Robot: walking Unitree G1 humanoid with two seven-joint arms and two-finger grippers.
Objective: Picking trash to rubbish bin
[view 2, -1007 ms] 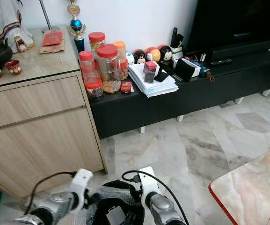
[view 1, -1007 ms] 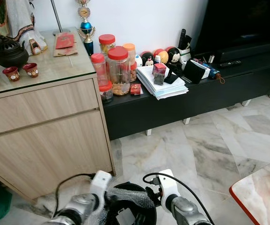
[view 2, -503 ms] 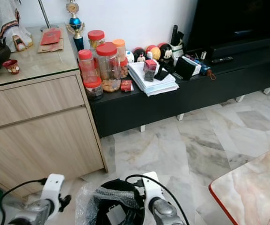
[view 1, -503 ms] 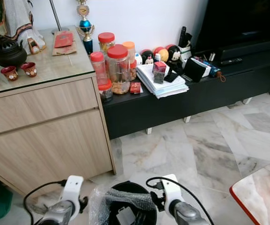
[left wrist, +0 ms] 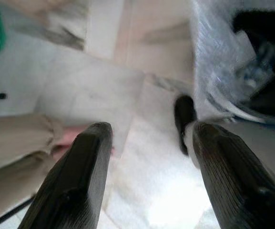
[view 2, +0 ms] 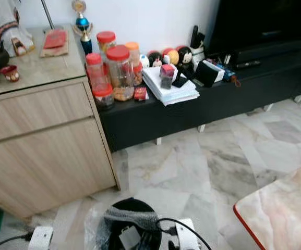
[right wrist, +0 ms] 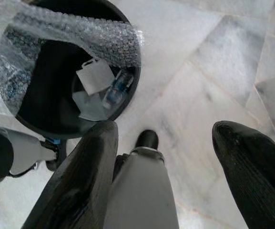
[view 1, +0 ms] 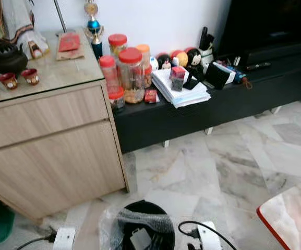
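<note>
Below, the round rubbish bin (view 1: 142, 237) stands upright, mouth up, holding bubble wrap (right wrist: 87, 36).

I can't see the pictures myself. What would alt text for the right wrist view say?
A round black rubbish bin stands on pale marble floor, draped with bubble wrap, with scraps of white paper inside. The right gripper hangs open beside it, holding nothing.
</note>
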